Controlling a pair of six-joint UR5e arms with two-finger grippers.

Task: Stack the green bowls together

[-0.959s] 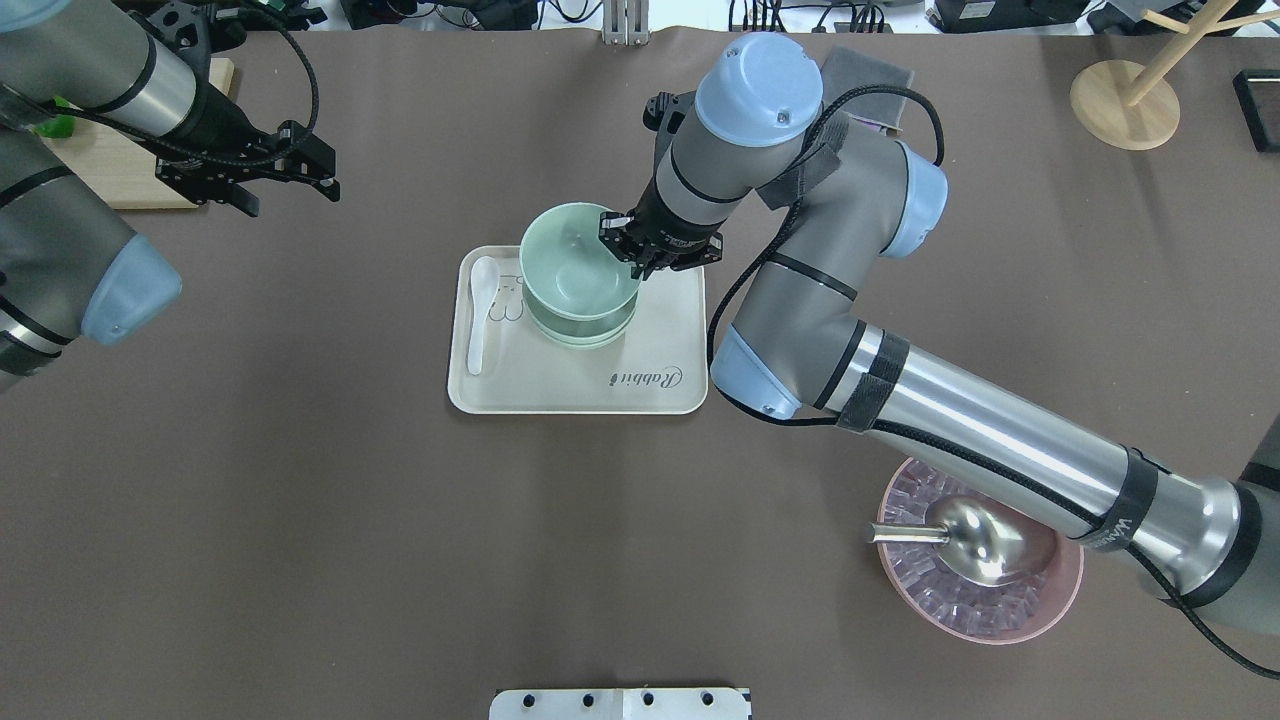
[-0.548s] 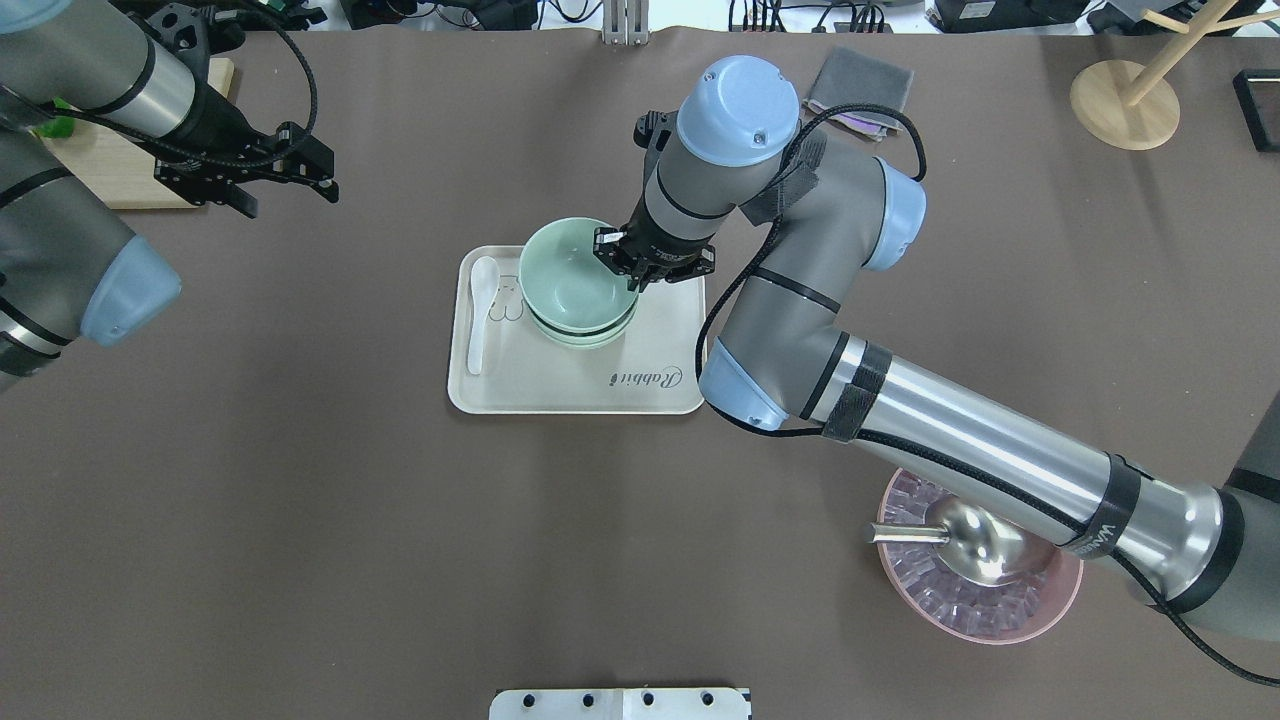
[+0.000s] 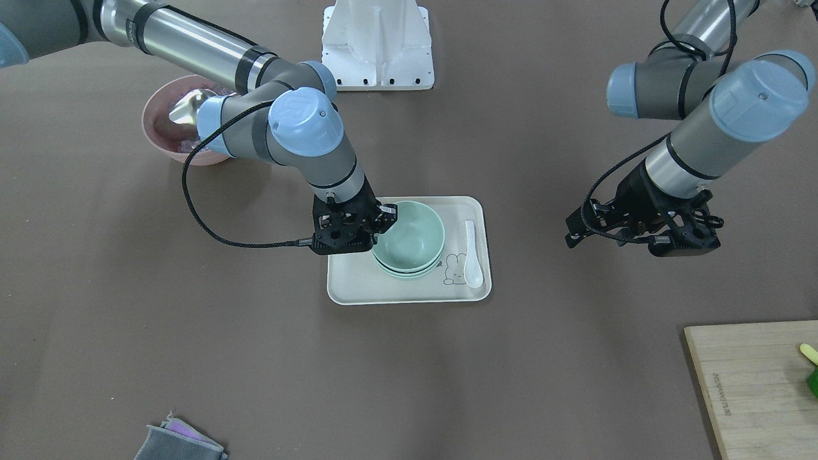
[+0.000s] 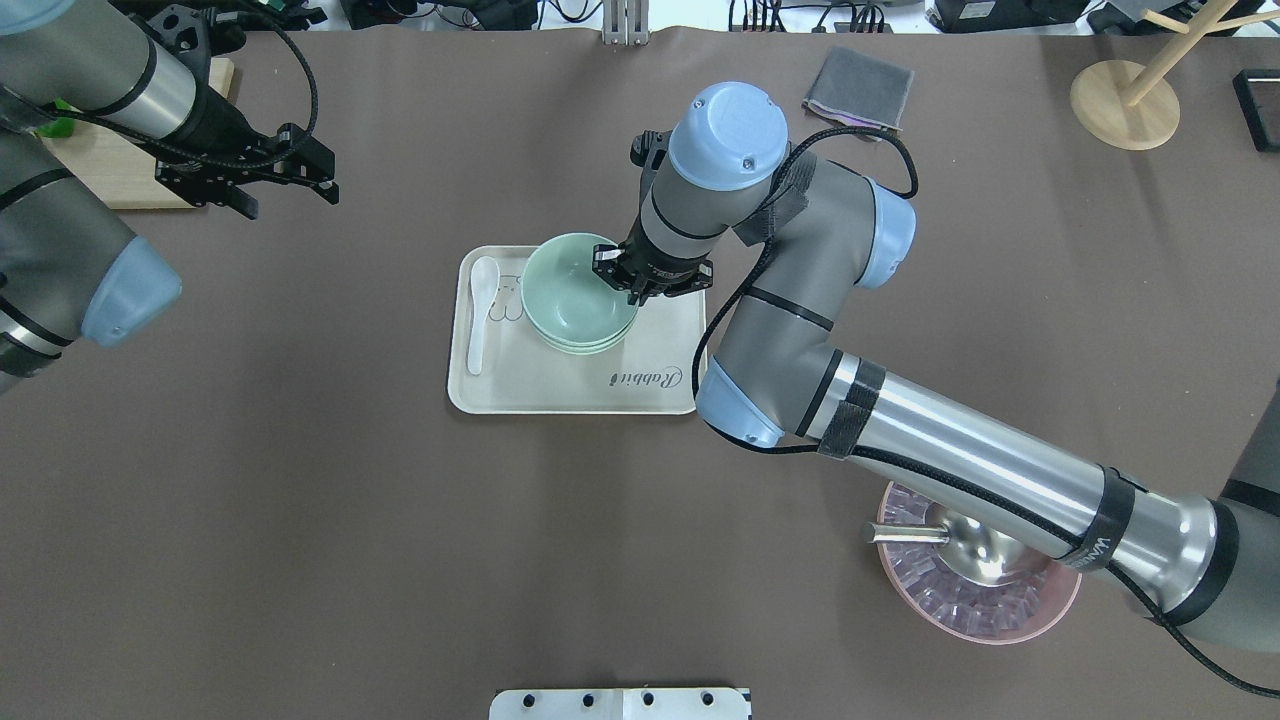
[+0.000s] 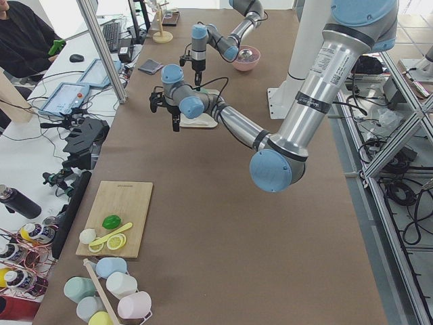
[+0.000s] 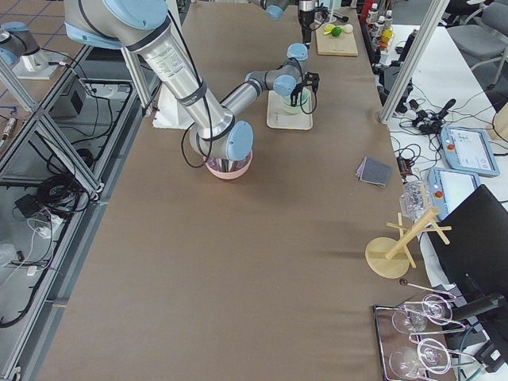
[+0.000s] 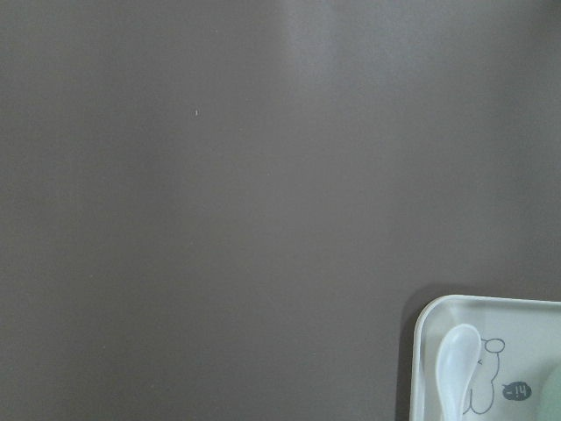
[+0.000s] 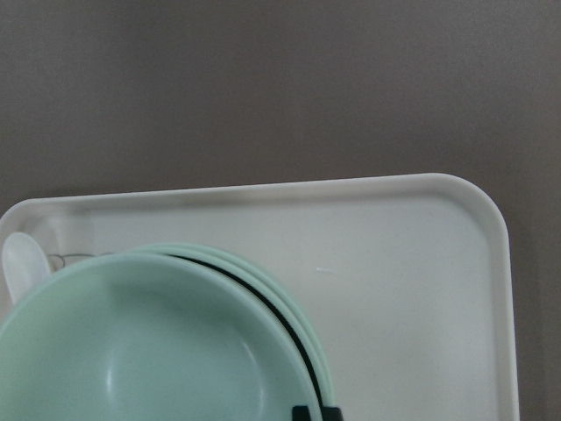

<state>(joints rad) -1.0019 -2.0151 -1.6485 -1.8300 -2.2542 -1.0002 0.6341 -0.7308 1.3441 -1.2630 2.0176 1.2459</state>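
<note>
Three pale green bowls [image 4: 572, 292] sit nested in a stack on a cream tray [image 4: 580, 385]; they also show in the front view [image 3: 412, 239]. My right gripper [image 4: 632, 290] is shut on the top green bowl's rim on its right side, one finger inside and one outside. In the right wrist view the top green bowl [image 8: 131, 351] sits just above the lower rims [image 8: 302, 329], with a thin dark gap between them. My left gripper [image 4: 288, 198] is open and empty, hovering over bare table far to the left.
A white spoon [image 4: 480, 310] lies on the tray left of the stack. A pink bowl with a metal scoop [image 4: 985, 590] stands front right under my right arm. A grey cloth [image 4: 860, 90], a wooden stand [image 4: 1125, 100] and a cutting board [image 4: 120, 170] lie at the back.
My right gripper has come down with the top bowl, lowering it into the two bowls on the tray. The left arm has not moved.
</note>
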